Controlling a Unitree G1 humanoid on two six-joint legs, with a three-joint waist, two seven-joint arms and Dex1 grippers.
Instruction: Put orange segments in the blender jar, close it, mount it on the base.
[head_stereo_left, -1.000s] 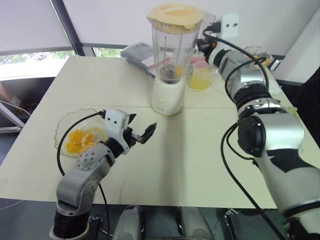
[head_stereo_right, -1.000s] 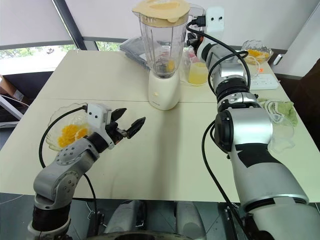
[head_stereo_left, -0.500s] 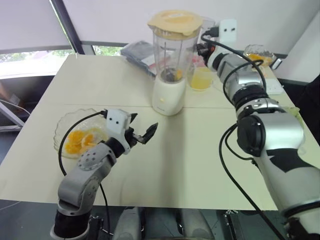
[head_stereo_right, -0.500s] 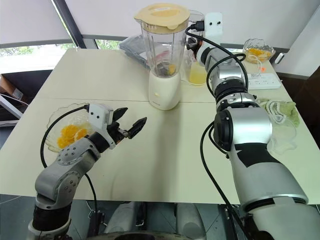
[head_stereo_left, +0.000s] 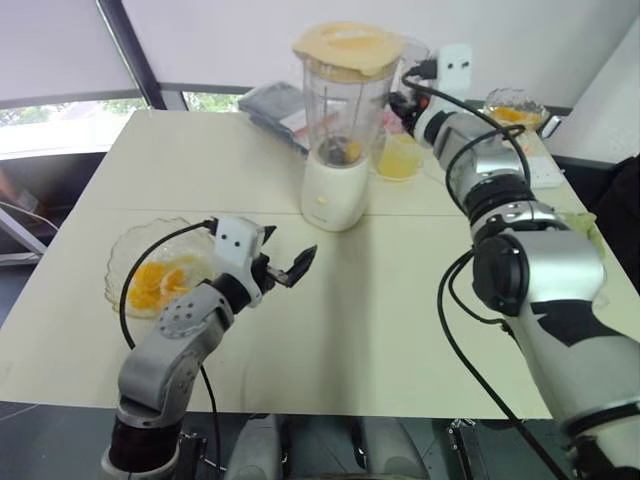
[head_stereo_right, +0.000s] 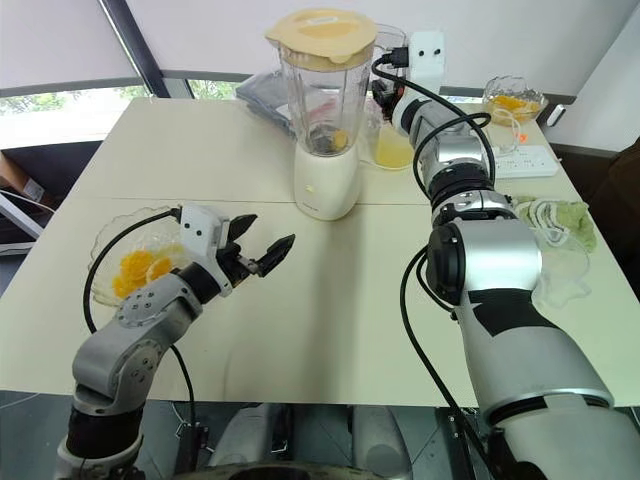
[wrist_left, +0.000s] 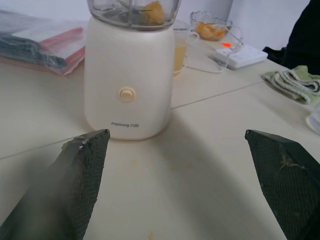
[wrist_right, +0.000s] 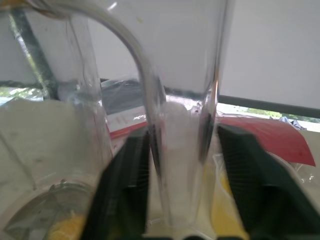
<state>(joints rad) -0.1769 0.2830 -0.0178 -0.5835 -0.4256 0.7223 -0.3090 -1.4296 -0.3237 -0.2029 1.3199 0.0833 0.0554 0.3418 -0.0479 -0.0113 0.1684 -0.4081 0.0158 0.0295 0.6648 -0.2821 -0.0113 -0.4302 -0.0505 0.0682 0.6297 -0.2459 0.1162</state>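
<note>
The clear blender jar (head_stereo_left: 345, 95) stands upright on the cream base (head_stereo_left: 335, 195), with a flat cream-yellow lid (head_stereo_left: 350, 38) on top. A few orange segments (head_stereo_left: 350, 150) lie at the jar's bottom, and more fill the scalloped glass bowl (head_stereo_left: 160, 282) at the left. My right gripper (wrist_right: 182, 132) reaches in from the right of the jar. It is open, its fingers (wrist_right: 125, 185) straddling the jar's clear handle (wrist_right: 180, 100) closely on both sides. Over the table in front of the base, my left gripper (head_stereo_left: 290, 245) hovers open and empty, pointing at the base (wrist_left: 127, 90).
A cup of yellow juice (head_stereo_left: 400, 158) stands just right of the base. Another glass bowl with orange pieces (head_stereo_left: 512, 108) and a white power strip (head_stereo_right: 525, 160) are at the back right. A green cloth (head_stereo_right: 565, 218) lies on the right edge and dark packets (head_stereo_left: 280, 105) behind the jar.
</note>
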